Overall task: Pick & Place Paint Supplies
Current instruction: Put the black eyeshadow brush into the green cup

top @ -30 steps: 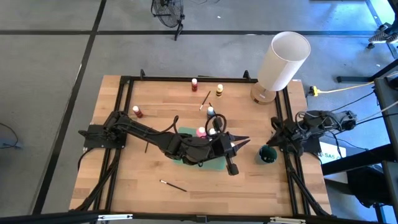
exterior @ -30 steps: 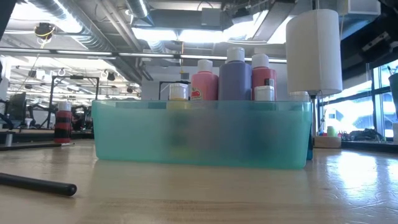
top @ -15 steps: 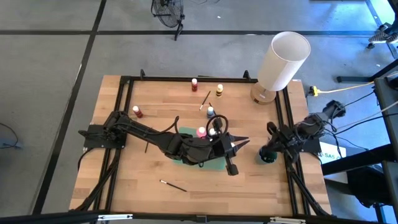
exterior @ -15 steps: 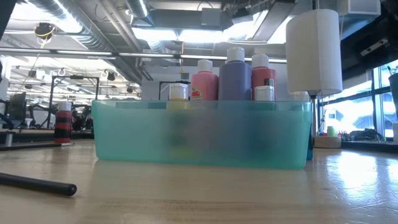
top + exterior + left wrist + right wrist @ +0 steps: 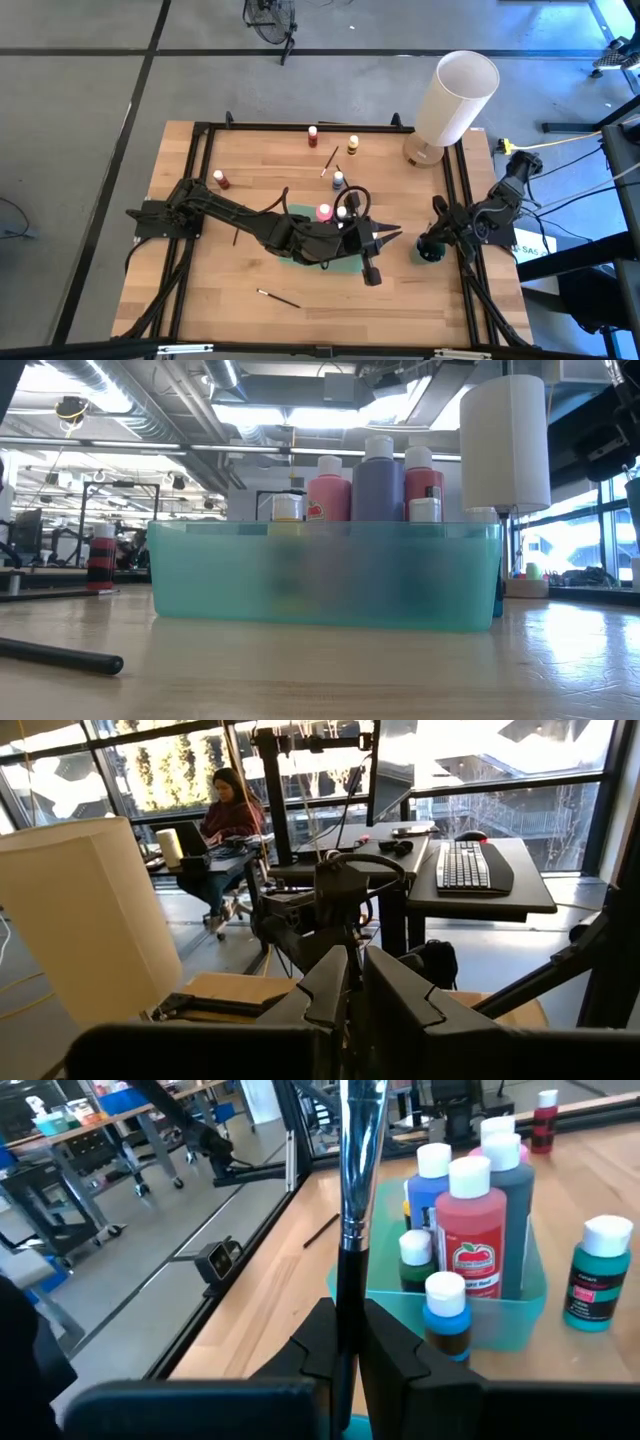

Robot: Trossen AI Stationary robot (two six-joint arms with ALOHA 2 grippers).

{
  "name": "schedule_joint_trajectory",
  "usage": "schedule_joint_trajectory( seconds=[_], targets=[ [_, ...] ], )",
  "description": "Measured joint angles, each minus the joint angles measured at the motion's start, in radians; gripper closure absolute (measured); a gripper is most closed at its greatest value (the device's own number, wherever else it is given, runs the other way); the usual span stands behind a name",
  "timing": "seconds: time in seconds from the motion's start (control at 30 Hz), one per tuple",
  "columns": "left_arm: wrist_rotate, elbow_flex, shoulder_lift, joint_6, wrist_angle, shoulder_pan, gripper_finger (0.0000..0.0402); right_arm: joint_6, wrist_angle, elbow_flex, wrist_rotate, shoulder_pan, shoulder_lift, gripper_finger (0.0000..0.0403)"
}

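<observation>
From my remote station: the right gripper [image 5: 345, 1342] is clamped on a dark-handled brush [image 5: 352, 1200], whose shaft rises upright between its fingers. Beyond it, the teal bin [image 5: 520, 1318] holds a red bottle [image 5: 470, 1230] and others, and a teal bottle [image 5: 596, 1275] stands just outside it. Seen from above, the right gripper [image 5: 436, 236] sits at the table's 3 o'clock edge over a dark green cup [image 5: 429, 249]. The left gripper [image 5: 392, 231], fingers closed and empty, hovers beside the bin [image 5: 345, 265]. Loose bottles stand toward 12 o'clock.

arms: black, jointed | end effector [image 5: 350, 990]: angular matte-black fingers (both) | cables: black loops near wrists
</observation>
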Motion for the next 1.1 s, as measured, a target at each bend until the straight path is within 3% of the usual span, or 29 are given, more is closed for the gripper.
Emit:
schedule_joint_trajectory(
  seconds=[0.67,0.9,1.1],
  targets=[
    [0.026,0.0,0.0,-0.009,-0.027,0.008,0.0371,0.12,-0.04,-0.053,0.065,0.11,0.002,0.0379],
    [0.027,0.0,0.0,-0.009,-0.027,0.02,0.0371,0.13,-0.046,-0.053,0.085,0.111,0.002,0.0347],
    [0.11,0.0,0.0,-0.014,-0.027,0.043,0.0371,0.128,-0.054,-0.053,0.057,0.111,0.003,0.0345]
  ],
)
